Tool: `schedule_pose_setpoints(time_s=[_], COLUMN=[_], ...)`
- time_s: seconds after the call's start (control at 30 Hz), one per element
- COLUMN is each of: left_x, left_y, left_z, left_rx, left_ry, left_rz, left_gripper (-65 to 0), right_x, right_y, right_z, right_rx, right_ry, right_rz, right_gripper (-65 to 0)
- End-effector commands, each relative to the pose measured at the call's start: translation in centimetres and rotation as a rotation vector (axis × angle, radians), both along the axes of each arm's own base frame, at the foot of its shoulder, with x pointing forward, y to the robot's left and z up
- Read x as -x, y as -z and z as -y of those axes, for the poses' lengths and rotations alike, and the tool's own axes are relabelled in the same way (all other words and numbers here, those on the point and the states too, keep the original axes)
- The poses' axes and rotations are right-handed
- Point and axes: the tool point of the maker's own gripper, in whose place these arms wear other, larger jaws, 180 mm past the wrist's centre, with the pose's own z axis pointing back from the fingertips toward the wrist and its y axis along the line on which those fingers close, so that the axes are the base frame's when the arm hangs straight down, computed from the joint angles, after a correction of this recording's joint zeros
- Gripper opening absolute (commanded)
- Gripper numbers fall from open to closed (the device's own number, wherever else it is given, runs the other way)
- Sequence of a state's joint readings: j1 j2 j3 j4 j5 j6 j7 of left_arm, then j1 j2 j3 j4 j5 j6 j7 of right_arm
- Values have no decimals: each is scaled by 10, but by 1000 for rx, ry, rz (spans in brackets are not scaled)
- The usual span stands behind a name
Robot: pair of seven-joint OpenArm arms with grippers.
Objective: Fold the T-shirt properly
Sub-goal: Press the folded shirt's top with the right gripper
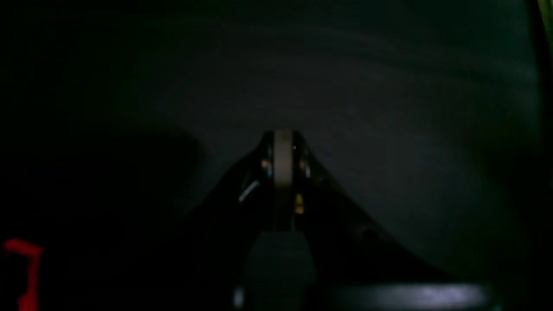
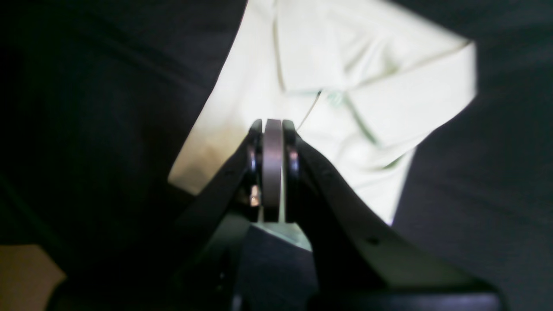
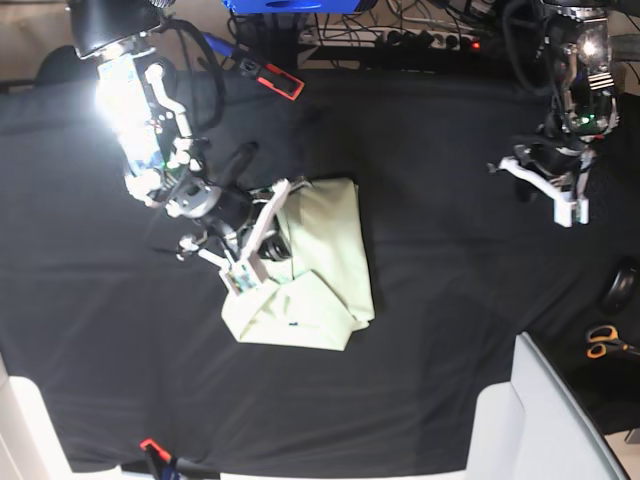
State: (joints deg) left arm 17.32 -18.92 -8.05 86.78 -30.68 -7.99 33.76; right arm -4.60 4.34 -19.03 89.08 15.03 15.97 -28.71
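The right pincer (image 3: 243, 272) is closed, set at the near left edge of the T-shirt (image 3: 318, 275), which is spread beyond and to its right on the black table (image 3: 440, 300). The left pincer (image 3: 566, 205) is closed on nothing, well apart from the shirt.

T-shirt (image 3: 320, 270): soft matt cotton-like cloth, pale mint, creased w/ fold lines. Table cloth (image 3: 450, 330): black matt fabric, faint wrinkles, covers table edge to edge. Right gripper (image 2: 273, 129): glossy black plastic fingers, smooth grey pad strip btwn them. Left gripper (image 1: 283, 142): same look, dim. Scissors (image 3: 603, 343) nr right edge: orange plastic handles.
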Motion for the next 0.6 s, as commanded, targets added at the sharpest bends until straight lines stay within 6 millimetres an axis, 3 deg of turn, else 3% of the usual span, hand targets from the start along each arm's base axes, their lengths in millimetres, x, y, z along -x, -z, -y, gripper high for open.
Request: schedule_pose_setpoints(time_s=[0.0,0.27,0.37,0.57], left_x=[-14,-21,-19,-18], left_y=[-19,-19,-17,-16], left_z=[0,22,22,22], left_rx=[-16,5,6,7], left_ry=[22,73,71,73], left_rz=[68,74,67,63], left_gripper=[-650,-650,-650,-650], right_x=[-12,2,9,9], right_y=[-13,48,65,57], right_z=[0,11,15,7], right_rx=[-44,-63,-67,-93], right_ry=[14,66,78,30], right_rz=[54,-47,-74,-53], right_gripper=[-641,-643,-643,-643])
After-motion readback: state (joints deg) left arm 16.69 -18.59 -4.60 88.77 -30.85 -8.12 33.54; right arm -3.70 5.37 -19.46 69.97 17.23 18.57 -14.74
